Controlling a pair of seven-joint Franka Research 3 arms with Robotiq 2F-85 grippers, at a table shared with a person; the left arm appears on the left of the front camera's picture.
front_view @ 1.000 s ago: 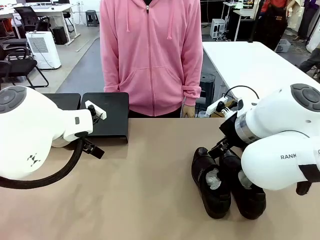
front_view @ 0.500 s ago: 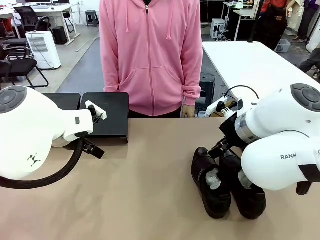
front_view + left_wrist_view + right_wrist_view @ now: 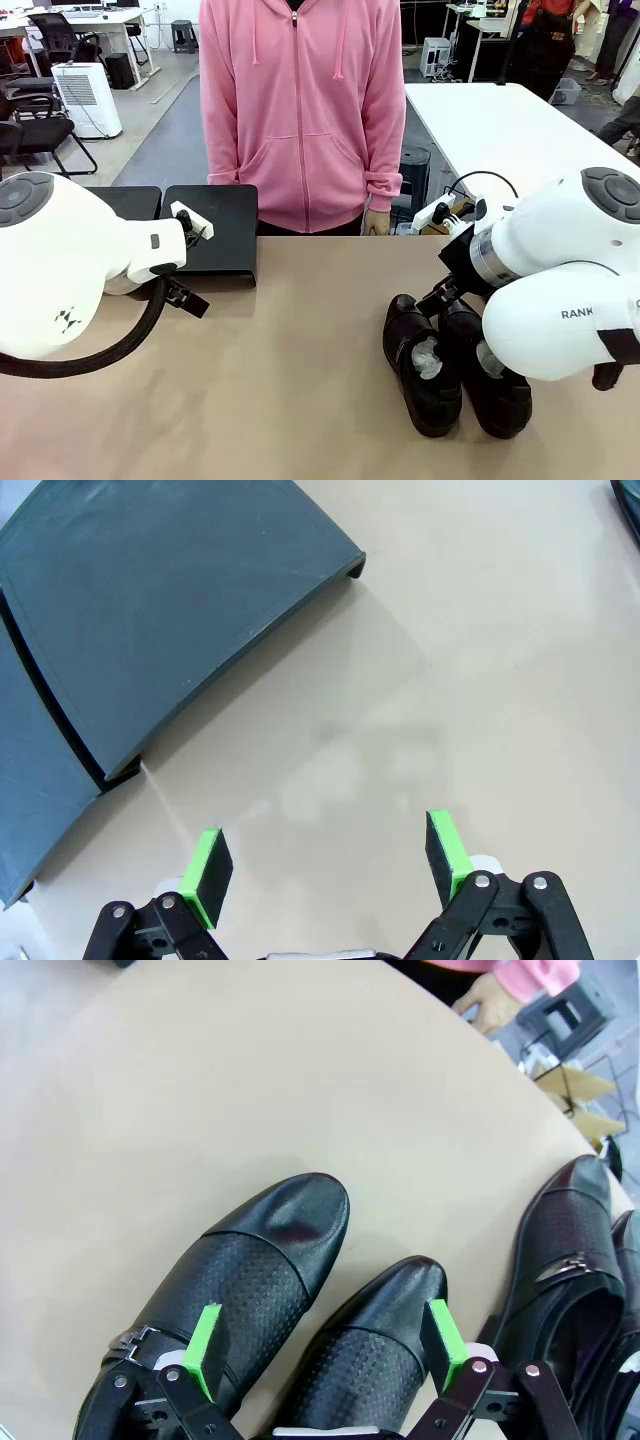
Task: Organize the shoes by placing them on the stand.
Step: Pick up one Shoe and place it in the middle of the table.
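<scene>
Two glossy black shoes [image 3: 420, 365] [image 3: 497, 388] lie side by side on the tan table at the right, white paper inside them. In the right wrist view my right gripper [image 3: 325, 1348] hangs open just above this pair: its left pad is over the buckled shoe [image 3: 235, 1295], its right pad at the far edge of the second shoe [image 3: 375, 1355]. Two more shoes [image 3: 560, 1260] [image 3: 628, 1245] lie farther off. The stand [image 3: 212, 235] is two matte black platforms at the table's far left. My left gripper [image 3: 326, 860] is open over bare table near the stand [image 3: 170, 610].
A person in a pink hoodie [image 3: 300, 110] stands at the far edge, one hand [image 3: 488, 1000] resting near the table rim. The tan table [image 3: 300, 380] is bare between the stand and the shoes. My bulky right arm [image 3: 560, 290] hides the table's right side.
</scene>
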